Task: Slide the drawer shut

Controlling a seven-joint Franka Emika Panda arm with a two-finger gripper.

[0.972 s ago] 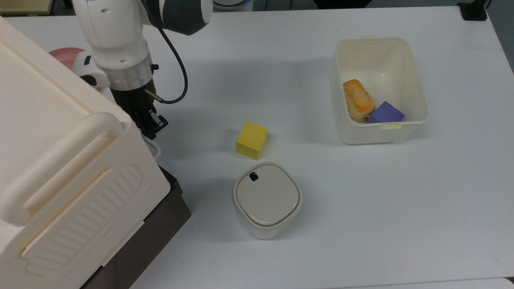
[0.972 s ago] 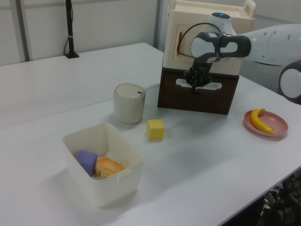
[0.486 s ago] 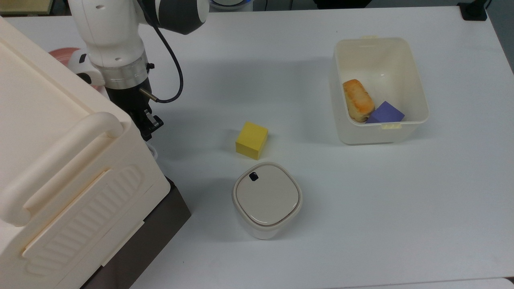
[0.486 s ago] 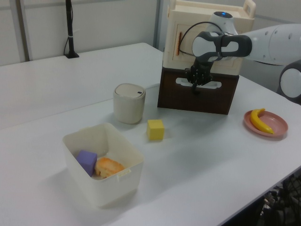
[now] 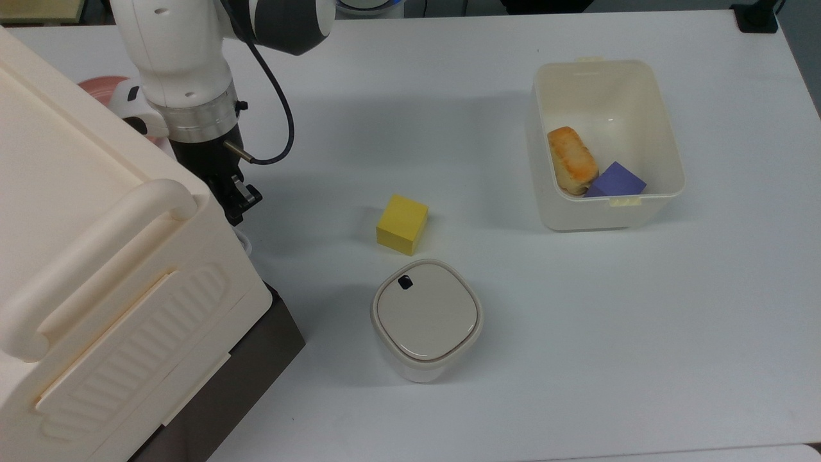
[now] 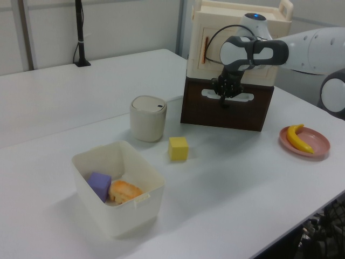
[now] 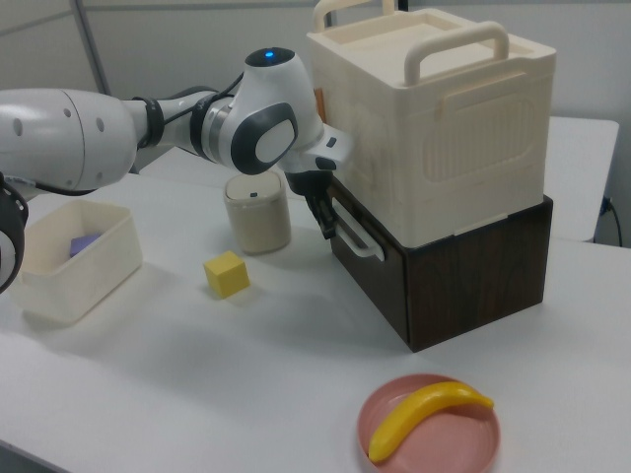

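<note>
The drawer has a dark brown wood-grain front and a white loop handle. It sits under the cream cabinet, and its front stands about level with the dark base in the left view and the right view. My gripper is shut and presses against the drawer front at the handle, with nothing between its fingers. In the right view the gripper points down at the handle's far end. In the top view the gripper hangs beside the cabinet's edge, just above the handle.
A yellow cube and a lidded cream canister stand on the white table in front of the drawer. A cream bin holds a bread piece and a purple block. A pink plate with a banana lies beside the cabinet.
My gripper moved toward the cabinet during the first half second, and the dark drawer front slid in with it. Since then nothing has visibly moved.
</note>
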